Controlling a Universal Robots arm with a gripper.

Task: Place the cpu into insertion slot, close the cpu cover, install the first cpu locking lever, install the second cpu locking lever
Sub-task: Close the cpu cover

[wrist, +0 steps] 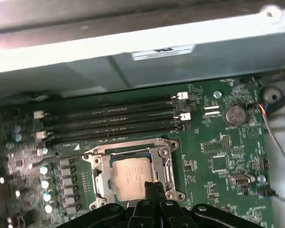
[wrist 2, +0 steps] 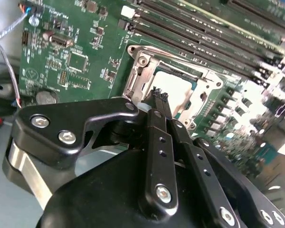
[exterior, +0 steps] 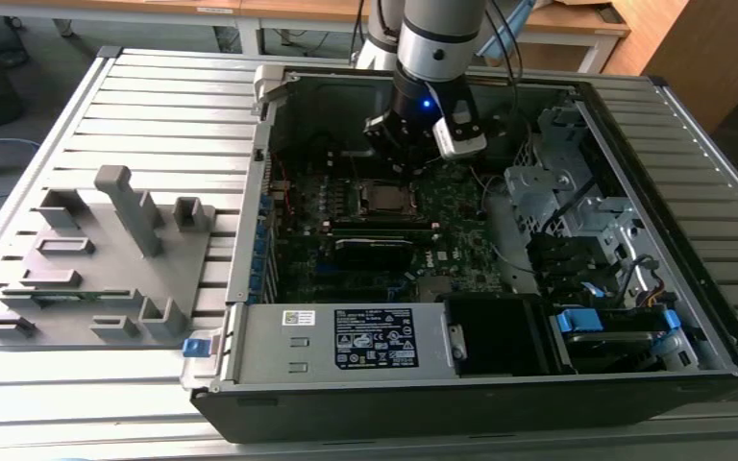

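The cpu (wrist: 130,176), a grey-silver square chip, lies flat in the insertion slot (exterior: 382,199) on the green motherboard. The cpu cover (wrist: 168,164), a silver frame, lies down around the chip, whose top shows through its window. In the second wrist view the cpu (wrist 2: 176,89) and the cpu cover (wrist 2: 141,71) sit just beyond my fingertips. My gripper (wrist: 152,186) is shut with nothing between its black fingers (wrist 2: 156,124). It hangs a little above the edge of the socket. In the exterior view the gripper (exterior: 407,163) is inside the open computer case. I cannot tell how the locking levers stand.
Long black memory slots (wrist: 109,121) run beside the socket, and a coin battery (wrist: 235,114) sits on the board. The case holds a labelled power supply (exterior: 343,341) and a drive cage (exterior: 575,202). A grey fixture plate (exterior: 100,264) lies at the exterior view's left.
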